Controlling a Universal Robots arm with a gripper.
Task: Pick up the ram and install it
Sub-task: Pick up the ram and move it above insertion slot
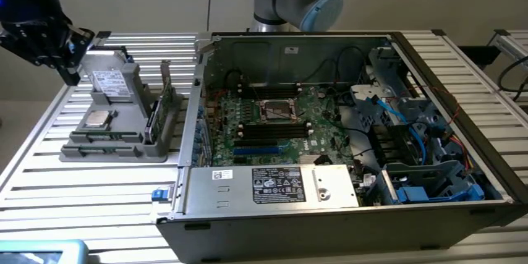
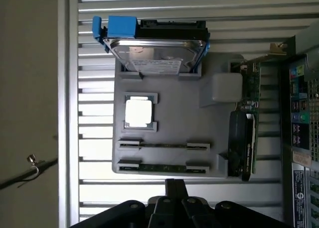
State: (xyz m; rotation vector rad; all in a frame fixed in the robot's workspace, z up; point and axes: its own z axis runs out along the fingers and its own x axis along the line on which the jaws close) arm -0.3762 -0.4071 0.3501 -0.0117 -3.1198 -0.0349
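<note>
The ram (image 2: pixel 163 167) is a thin dark-green stick standing on edge in the grey holder (image 2: pixel 172 123), in the slot closest to my fingertips. A second thin stick (image 2: pixel 163 145) sits in the slot beside it. In the exterior view these slots (image 1: pixel 97 149) run along the holder's near edge. My gripper (image 2: pixel 175 185) is shut with nothing in it, raised well above the holder. In the exterior view the gripper (image 1: pixel 71 73) hangs over the holder's far side, at that view's left.
The holder (image 1: pixel 115 125) also carries a hard drive (image 2: pixel 155 53), a silver processor chip (image 2: pixel 138 112) and an upright green card (image 2: pixel 247 133). The open computer case (image 1: pixel 330 128) lies at the exterior view's right. Its motherboard has long black memory slots (image 1: pixel 272 130) beside the processor socket (image 1: pixel 278 110).
</note>
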